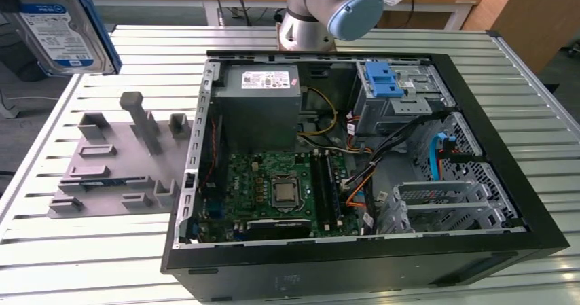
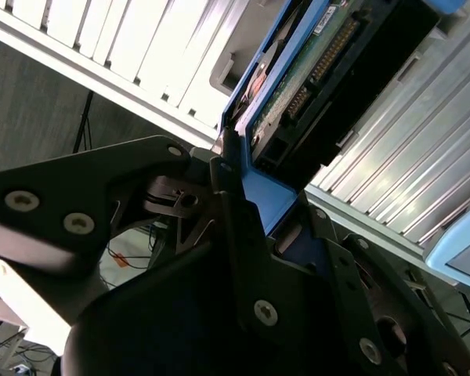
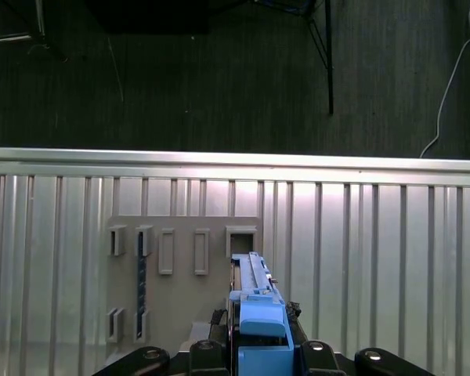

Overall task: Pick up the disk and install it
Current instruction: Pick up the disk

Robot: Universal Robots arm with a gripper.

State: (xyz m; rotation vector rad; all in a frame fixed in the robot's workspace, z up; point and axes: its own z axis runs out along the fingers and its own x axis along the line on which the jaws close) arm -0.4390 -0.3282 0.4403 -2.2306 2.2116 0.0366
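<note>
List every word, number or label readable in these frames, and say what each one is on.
White-and-blue label on the disk: print present, too small to read.
White sticker on the power-supply box: print present, too small to read.
Motherboard: markings too small to read.
Nothing can be quoted.

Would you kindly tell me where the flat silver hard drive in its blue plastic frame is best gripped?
By one end of the blue plastic frame, across the thin dimension, coming from that end. The flat silver hard drive is a thin slab with parallel faces, and the gripper holds it that way now.
</note>
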